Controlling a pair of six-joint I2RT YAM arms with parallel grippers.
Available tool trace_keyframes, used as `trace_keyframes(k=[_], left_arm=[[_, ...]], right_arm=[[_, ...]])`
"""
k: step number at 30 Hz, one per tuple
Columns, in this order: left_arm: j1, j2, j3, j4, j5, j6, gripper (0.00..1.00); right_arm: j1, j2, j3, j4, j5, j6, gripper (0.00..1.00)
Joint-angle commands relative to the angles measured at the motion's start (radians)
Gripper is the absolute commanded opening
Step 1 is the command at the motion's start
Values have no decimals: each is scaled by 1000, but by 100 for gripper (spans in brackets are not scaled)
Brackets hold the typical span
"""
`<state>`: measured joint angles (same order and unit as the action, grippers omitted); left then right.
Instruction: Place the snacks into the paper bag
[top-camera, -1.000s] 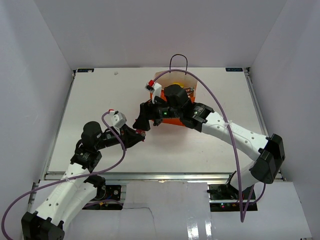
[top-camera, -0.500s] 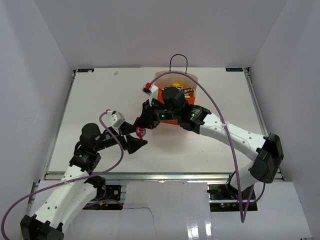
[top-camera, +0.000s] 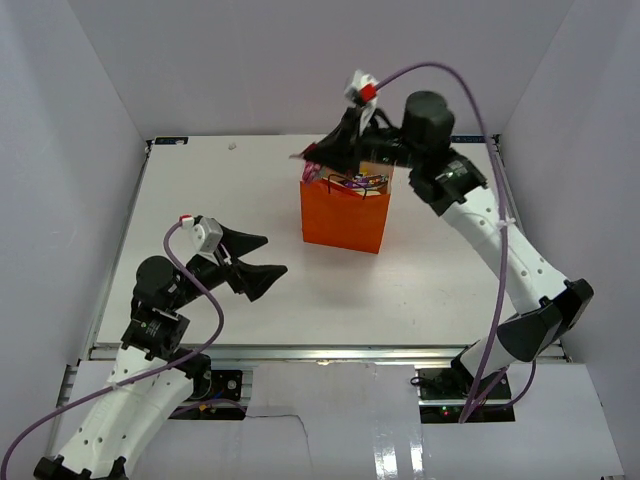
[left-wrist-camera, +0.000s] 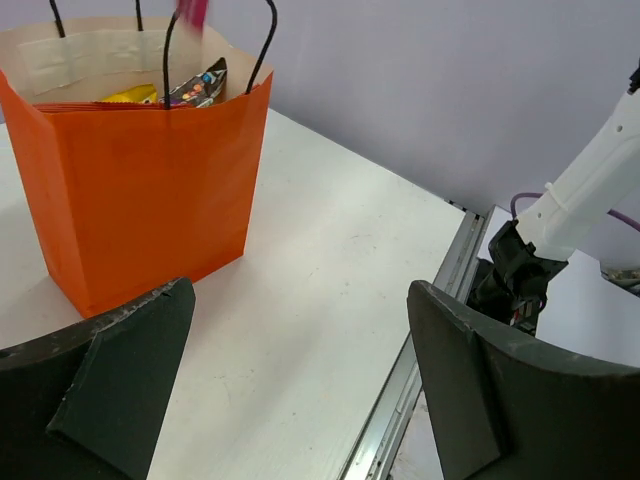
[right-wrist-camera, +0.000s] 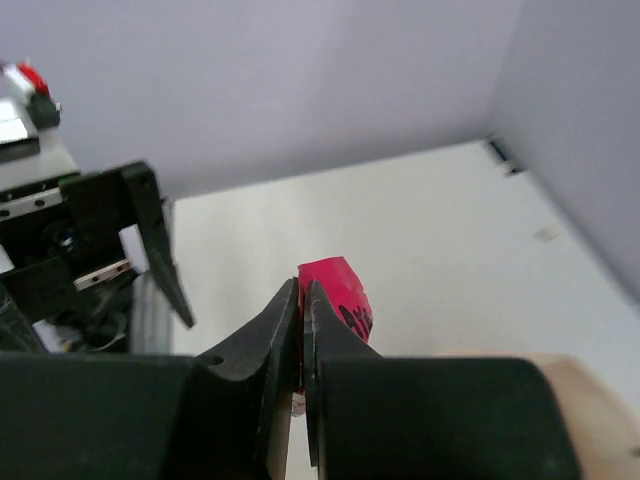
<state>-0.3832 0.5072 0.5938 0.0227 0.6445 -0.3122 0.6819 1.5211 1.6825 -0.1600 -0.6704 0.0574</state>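
Right arm (top-camera: 500, 240) has swung up from in front of the paper bag (top-camera: 343, 215) to hang above its mouth, while the left arm (top-camera: 150, 310) has risen a little. The right claw (right-wrist-camera: 302, 300) is clenched on a small red packet (right-wrist-camera: 335, 298), held over the bag's left rim. The left claw (top-camera: 265, 256) stands released and empty, well apart from the bag. Other snacks (left-wrist-camera: 200, 85) already lie inside the upright bag on the table (top-camera: 200, 200). The drop looks to be in hand, and next the packet needs carrying squarely over the opening before the jaws part
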Motion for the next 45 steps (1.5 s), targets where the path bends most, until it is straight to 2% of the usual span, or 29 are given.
trace_keyframes(k=[1, 4, 8, 14, 16, 17, 20, 21, 23, 24, 27, 29, 34, 37, 41, 45], left_arm=[[0, 28, 43, -73, -63, -33, 98], [0, 47, 47, -93, -85, -62, 98], [0, 56, 40, -95, -111, -94, 98], [0, 65, 52, -128, -155, -120, 98], [0, 65, 58, -144, -158, -123, 98], [0, 63, 61, -148, -161, -125, 98], [0, 54, 60, -161, -170, -130, 98], [0, 47, 60, -164, -175, -131, 98], [0, 40, 58, -170, -187, -134, 98], [0, 37, 58, -170, -190, -136, 98], [0, 37, 70, -181, -206, -142, 98], [0, 40, 84, -207, -244, -154, 98], [0, 80, 144, -291, -353, -205, 98], [0, 96, 156, -320, -388, -212, 98], [0, 109, 146, -325, -408, -238, 98], [0, 126, 149, -325, -410, -248, 98]], right_arm=[[-117, -27, 147, 68, -91, -103, 8], [-211, -38, 157, 68, -17, -99, 8], [-310, -56, 65, 63, 37, -110, 8], [-326, -56, -52, 34, 75, -209, 15], [-326, -50, -75, 34, 107, -225, 22], [-328, -44, -78, 33, 132, -228, 27], [-329, -38, -86, 13, 153, -248, 61], [-328, -39, -86, 5, 158, -255, 81], [-331, -51, -84, -24, 169, -274, 95], [-332, -58, -84, -36, 175, -277, 91], [-361, -87, -61, -104, 192, -255, 90], [-392, -133, -79, -131, 289, -211, 90], [-465, -226, -162, -246, 397, -228, 90], [-499, -314, -279, -274, 518, -206, 90], [-510, -444, -437, -283, 765, -171, 90], [-519, -532, -556, -294, 870, -162, 90]])
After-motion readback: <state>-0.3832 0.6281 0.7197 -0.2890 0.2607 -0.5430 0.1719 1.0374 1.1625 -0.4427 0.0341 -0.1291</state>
